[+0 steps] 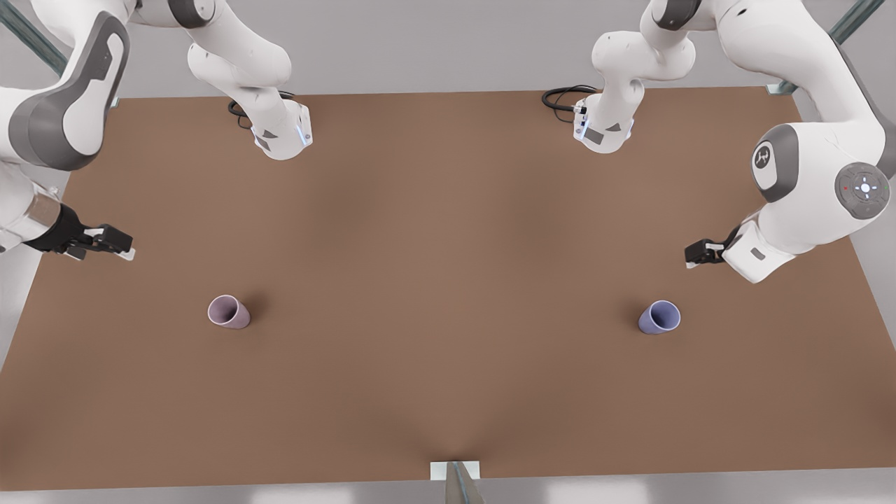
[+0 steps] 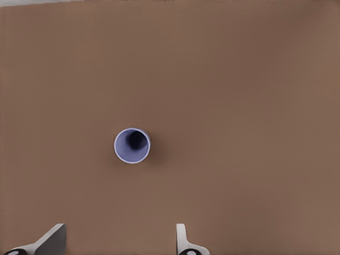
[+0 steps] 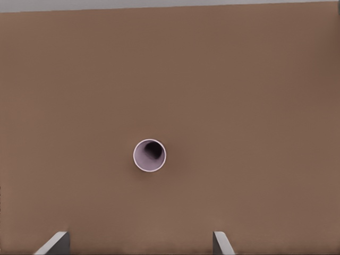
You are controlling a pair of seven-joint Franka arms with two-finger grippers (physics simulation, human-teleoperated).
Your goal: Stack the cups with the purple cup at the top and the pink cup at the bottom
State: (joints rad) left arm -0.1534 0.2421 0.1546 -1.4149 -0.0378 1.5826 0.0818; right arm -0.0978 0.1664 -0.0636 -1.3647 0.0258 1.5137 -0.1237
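Observation:
The pink cup (image 1: 228, 311) stands upright on the brown table toward the front view's left; its dark inside faces the right wrist view (image 3: 149, 155). Upright toward the front view's right is the purple cup (image 1: 659, 317), which the left wrist view looks down into (image 2: 132, 145). My left gripper (image 1: 693, 253) hovers behind and above the purple cup, fingers (image 2: 181, 236) spread open with nothing between them. My right gripper (image 1: 115, 245) hangs just inside the table's left edge, behind the pink cup and apart from it. It is open (image 3: 139, 240) and holds nothing.
Both arm bases (image 1: 283, 133) (image 1: 602, 129) sit at the table's back edge with black cables beside them. A small white bracket (image 1: 455, 470) sticks out at the middle of the front edge. Bare brown tabletop (image 1: 448, 280) lies between the two cups.

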